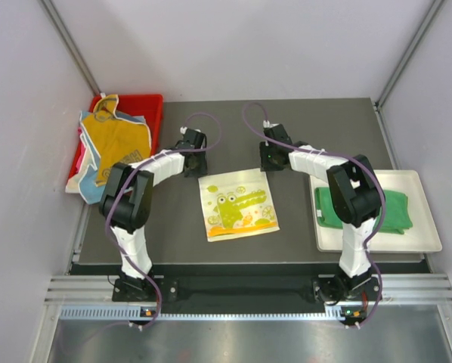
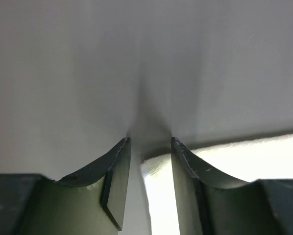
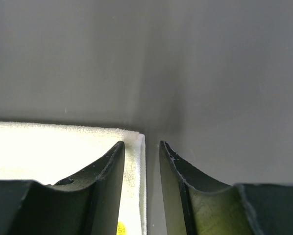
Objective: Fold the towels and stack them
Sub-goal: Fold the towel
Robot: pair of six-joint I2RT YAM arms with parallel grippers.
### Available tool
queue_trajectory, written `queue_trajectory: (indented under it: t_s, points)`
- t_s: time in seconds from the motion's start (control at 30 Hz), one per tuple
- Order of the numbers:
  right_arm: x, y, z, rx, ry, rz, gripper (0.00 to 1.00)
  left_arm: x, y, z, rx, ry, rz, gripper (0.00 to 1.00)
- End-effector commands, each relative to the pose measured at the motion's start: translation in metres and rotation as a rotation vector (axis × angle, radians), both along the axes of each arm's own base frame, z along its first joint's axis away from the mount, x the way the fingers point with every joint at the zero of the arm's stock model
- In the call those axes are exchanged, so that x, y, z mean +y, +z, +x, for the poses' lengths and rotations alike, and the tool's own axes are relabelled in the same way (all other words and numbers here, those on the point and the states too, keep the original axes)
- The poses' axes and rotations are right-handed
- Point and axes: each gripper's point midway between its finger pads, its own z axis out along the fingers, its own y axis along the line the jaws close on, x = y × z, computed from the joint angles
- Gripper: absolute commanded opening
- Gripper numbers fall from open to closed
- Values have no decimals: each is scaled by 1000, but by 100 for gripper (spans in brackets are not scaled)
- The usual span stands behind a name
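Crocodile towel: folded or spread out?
Spread out. The towel lies flat on the table, its whole crocodile print and all four corners showing; no fold visible.

Yellow towel (image 1: 237, 204) lies flat on the bench (image 1: 324, 121), frame centre. Left hand (image 1: 193, 163) and right hand (image 1: 270, 158) are near its upper corners. Green towel (image 1: 396, 212) on white tray (image 1: 430, 246), right; orange towel (image 1: 120, 140) over red bin (image 1: 147, 102), upper left.

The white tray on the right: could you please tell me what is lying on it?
A green towel lies folded on the white tray. The right arm covers the towel's middle, and anything beneath the towel cannot be seen.
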Motion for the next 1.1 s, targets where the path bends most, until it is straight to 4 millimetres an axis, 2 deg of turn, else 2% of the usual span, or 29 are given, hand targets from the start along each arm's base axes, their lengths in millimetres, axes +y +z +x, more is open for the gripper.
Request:
queue_trajectory:
  t_s: [0.0,0.2,0.33,0.5,0.67,0.8,1.07]
  points:
    - [11,17,5,-53,32,33,35,10,31,-4,-55,23,12,45]
    - [15,22,4,-68,45,58,35,1,62,-5,-123,-8,-67,51]
    - [16,25,3,-73,54,63,36,-2,63,-14,-105,-25,-90,51]
    - [15,23,0,-64,64,53,36,6,40,-34,-26,-4,-61,49]
    - [17,20,-1,-55,72,47,35,6,22,-43,19,-2,-59,49]
    - [18,16,-2,-42,77,31,35,6,9,-44,46,4,-48,48]
    - [17,8,-4,-24,79,11,31,5,-6,-36,54,23,-27,46]
